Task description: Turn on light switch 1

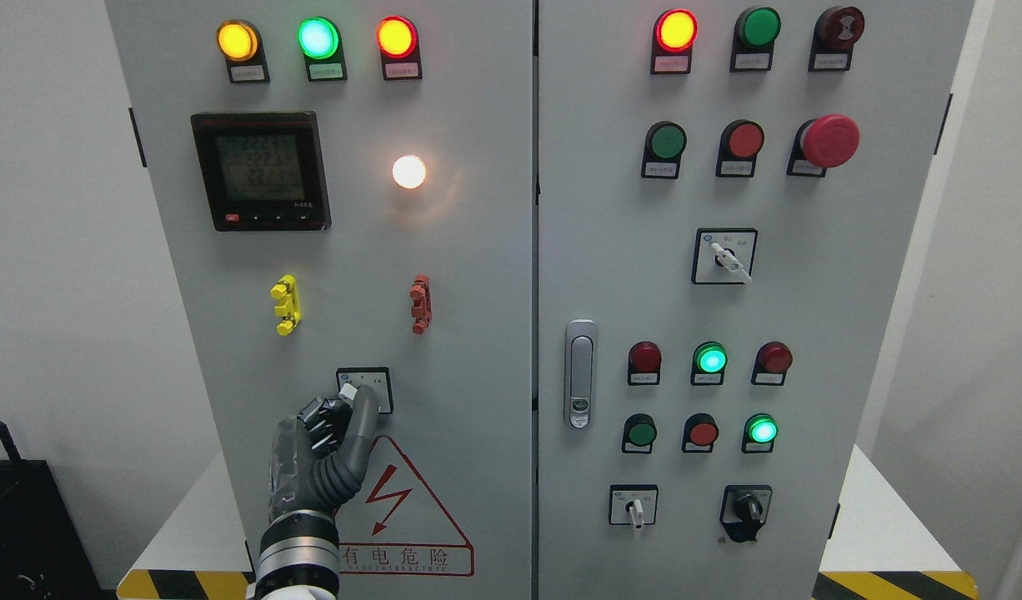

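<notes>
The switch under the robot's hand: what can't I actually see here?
- Rotary switch, head view: its knob is covered by the left hand, so its position is hidden.
- Labels under the indicator lamps: print too small.
- Meter display: digits blurred.
- Right hand: out of frame.

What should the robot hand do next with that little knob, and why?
Probably twist it. The left hand already has its fingers curled on the small white rotary switch knob in its black-framed square plate on the grey cabinet door, so turning is what remains.
</notes>
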Robot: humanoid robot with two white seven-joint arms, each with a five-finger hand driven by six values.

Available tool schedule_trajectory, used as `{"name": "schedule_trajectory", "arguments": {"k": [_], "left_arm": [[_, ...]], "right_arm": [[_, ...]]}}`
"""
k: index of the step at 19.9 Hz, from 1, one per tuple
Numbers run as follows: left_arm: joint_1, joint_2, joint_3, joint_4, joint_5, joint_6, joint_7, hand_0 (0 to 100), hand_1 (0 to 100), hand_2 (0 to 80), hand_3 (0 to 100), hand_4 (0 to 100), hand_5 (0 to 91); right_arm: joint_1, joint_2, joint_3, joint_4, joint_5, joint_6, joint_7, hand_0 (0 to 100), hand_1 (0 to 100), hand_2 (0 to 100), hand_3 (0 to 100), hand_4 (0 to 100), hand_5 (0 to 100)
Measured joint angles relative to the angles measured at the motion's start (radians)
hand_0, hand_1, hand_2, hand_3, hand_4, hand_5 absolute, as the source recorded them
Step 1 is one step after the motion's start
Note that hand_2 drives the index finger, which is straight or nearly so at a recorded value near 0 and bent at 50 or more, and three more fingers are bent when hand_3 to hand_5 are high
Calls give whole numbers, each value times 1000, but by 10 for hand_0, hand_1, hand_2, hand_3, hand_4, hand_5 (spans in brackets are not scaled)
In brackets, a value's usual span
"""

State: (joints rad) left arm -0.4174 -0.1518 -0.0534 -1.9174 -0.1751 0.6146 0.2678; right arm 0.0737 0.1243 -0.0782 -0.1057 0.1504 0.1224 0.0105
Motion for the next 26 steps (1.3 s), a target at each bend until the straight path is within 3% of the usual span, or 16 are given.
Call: {"name": "schedule_trajectory", "arguments": {"k": [9, 26], "left_arm": [[1, 0, 0, 0, 0, -4, 9, 313, 424, 611, 816, 853, 720], [28, 2, 0, -12, 2, -16, 1, 222, 423, 631, 835, 869, 731]], "right_arm": [[0, 0, 0, 0, 0, 0, 1, 303, 0, 0, 0, 0, 0], [0, 0, 0, 0, 0, 0, 1, 304, 0, 0, 0, 0, 0]]}}
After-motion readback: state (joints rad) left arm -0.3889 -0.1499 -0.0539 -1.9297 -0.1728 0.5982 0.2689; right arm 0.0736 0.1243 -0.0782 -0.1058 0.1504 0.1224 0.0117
